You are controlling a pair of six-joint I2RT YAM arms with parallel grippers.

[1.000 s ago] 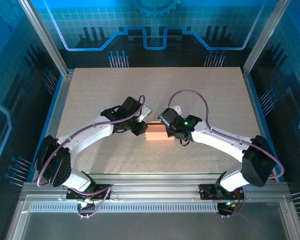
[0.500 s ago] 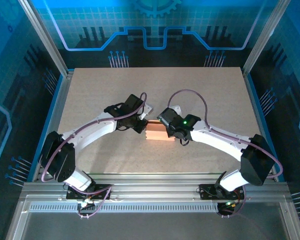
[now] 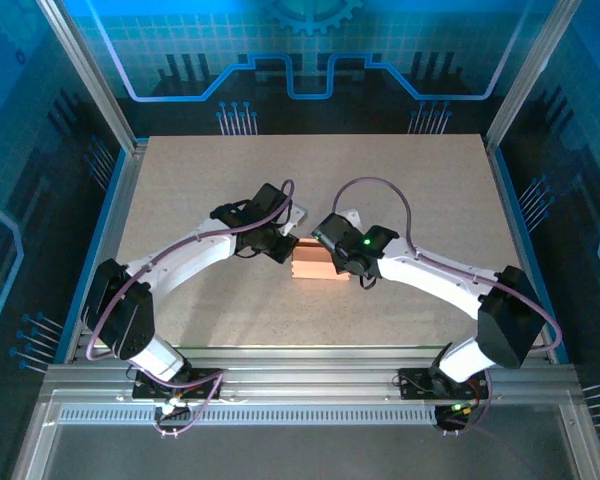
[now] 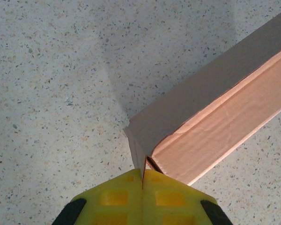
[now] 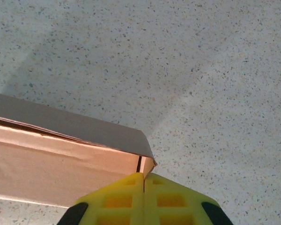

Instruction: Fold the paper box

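The left arm (image 3: 185, 262) and the right arm (image 3: 435, 280) have white link shells and black joint housings. Purple cables (image 3: 380, 183) loop along both. A green light (image 3: 366, 241) glows on the right wrist. The left gripper (image 4: 143, 177) and right gripper (image 5: 144, 178) have yellow fingers (image 4: 117, 197) moulded with square recesses, with black outer edges.

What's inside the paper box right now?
The paper box shows a thin dark slit at the corners pinched by the left gripper and right gripper. Its folded walls cover the rest of the interior.
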